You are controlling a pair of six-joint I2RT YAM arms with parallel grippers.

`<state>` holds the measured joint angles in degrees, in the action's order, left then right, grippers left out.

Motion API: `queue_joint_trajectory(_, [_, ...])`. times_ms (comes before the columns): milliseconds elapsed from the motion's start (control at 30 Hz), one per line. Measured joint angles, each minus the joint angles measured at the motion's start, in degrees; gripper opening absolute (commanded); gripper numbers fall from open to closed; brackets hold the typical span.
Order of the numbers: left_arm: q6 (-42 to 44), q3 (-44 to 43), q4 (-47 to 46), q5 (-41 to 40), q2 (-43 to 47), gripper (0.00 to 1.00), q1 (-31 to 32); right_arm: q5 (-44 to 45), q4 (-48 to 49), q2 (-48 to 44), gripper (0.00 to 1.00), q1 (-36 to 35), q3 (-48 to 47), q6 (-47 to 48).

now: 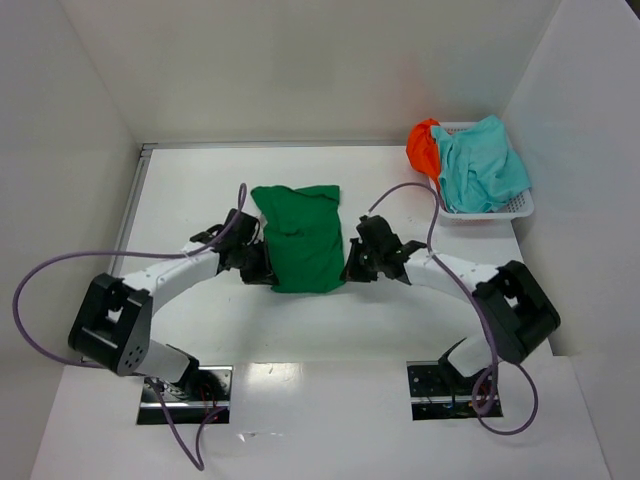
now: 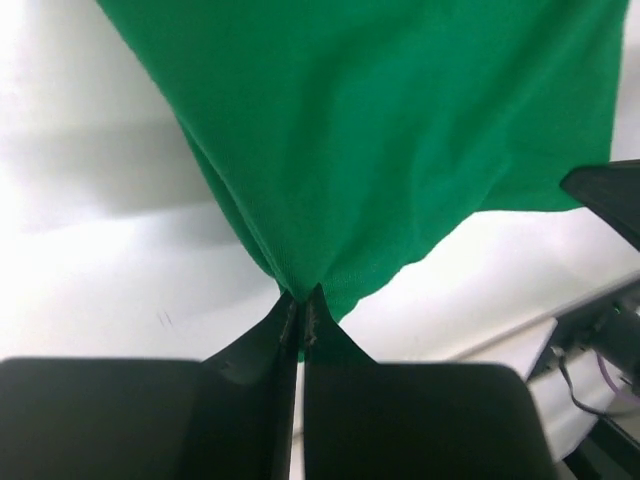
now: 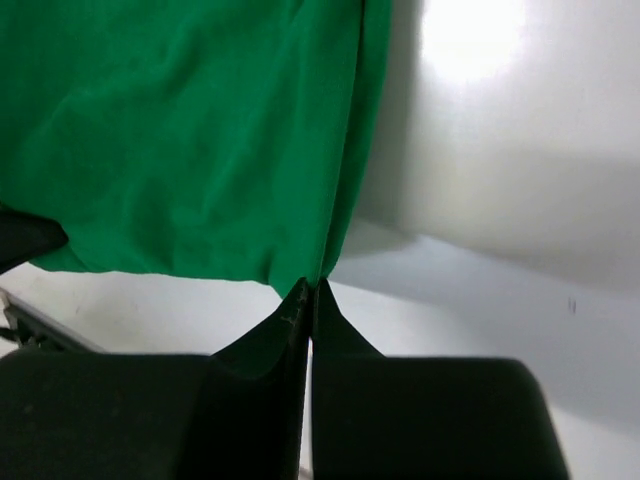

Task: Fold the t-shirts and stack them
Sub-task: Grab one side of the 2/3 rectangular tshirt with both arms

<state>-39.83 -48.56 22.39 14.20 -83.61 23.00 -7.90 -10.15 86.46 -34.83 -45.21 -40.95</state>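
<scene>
A dark green t-shirt (image 1: pixel 300 235) hangs loosely from both grippers over the white table, between my two arms. My left gripper (image 1: pixel 268 268) is shut on the near left corner of the green t-shirt (image 2: pixel 400 130); the cloth is pinched at the fingertips (image 2: pixel 290 315). My right gripper (image 1: pixel 347 268) is shut on the near right corner of the same t-shirt (image 3: pixel 180 140), its fingertips (image 3: pixel 298 298) pressed onto the hem. A light teal t-shirt (image 1: pixel 482 165) and a bright orange t-shirt (image 1: pixel 423 148) lie bunched in the basket at the back right.
A white mesh basket (image 1: pixel 515 208) stands at the far right of the table (image 1: pixel 190 190), against the right wall. White walls close in the table at back, left and right. Purple cables loop from both arms.
</scene>
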Motion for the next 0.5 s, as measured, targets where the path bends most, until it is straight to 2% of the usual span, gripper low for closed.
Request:
queue_joint_trajectory(300, [-5.53, 1.49, 9.20, -0.96, 11.96, 0.00, 2.23, 2.38, -8.07, -17.64, 0.00, -2.12, 2.60, -4.48])
queue_joint_trajectory(500, [-7.15, -3.80, 12.37, -1.42, 14.23, 0.00, 1.99, 4.66, -11.58, -19.19, 0.00, -1.97, 0.15, -5.27])
